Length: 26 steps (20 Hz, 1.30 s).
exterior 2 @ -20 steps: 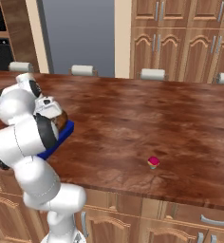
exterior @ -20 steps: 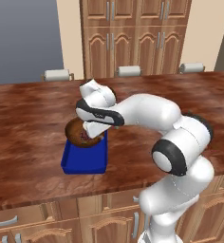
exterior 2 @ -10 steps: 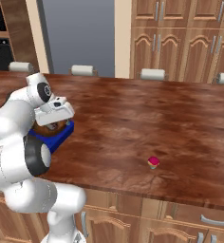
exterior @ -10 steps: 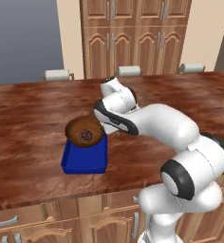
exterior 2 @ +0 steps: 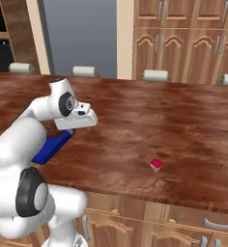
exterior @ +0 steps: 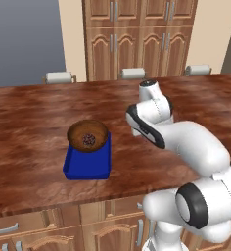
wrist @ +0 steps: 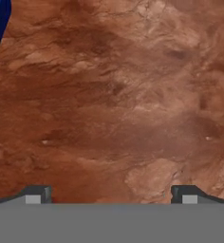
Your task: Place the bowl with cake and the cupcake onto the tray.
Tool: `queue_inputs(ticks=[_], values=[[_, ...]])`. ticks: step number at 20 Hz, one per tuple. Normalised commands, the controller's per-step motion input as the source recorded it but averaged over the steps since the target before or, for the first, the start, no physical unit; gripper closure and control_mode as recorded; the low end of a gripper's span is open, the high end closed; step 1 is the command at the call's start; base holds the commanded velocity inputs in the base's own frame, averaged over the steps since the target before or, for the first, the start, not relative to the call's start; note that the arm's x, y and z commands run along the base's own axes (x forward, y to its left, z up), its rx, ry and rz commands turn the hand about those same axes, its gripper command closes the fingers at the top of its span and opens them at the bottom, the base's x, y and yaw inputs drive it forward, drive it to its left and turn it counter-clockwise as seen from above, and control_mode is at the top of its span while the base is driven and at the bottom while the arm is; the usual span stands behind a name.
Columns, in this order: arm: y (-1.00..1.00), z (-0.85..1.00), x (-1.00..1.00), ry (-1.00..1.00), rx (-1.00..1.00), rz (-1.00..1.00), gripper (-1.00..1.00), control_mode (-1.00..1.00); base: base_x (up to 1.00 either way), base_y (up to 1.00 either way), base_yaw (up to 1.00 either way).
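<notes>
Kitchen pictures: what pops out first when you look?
The big white robot arm bends over the brown counter. A bright blue tray near the counter's front edge holds a wooden bowl with cake. A tiny pink cupcake sits alone, far off to the robot's right.

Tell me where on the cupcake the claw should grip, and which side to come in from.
Come straight down from above. The cupcake stands upright and alone on the bare wooden counter, so nothing blocks a top approach. It is too small and low for a side reach. Close the open claw across its yellowish base, just below the pink top, probably the firmer part.
</notes>
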Motion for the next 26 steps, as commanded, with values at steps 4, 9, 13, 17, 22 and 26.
queue_inputs(ticks=[4,9,13,17,22,26], values=[[-0.83,0.01,0.00,-0.04,0.11,0.00,-1.00,-1.00,0.00,0.00,0.00],[-0.77,0.02,0.00,0.00,0.09,-0.01,-1.00,-1.00,0.00,0.00,0.00],[-0.58,0.06,0.00,0.00,0.02,0.00,-1.00,-1.00,0.00,0.00,0.00],[-0.56,0.09,0.00,0.03,0.02,-0.02,-1.00,-1.00,0.00,0.00,0.00],[-0.59,0.00,-0.01,0.03,0.00,-0.04,-1.00,-1.00,0.00,0.00,0.00],[-0.52,0.00,0.00,0.04,0.04,-0.04,-1.00,-1.00,0.00,0.00,0.00]])
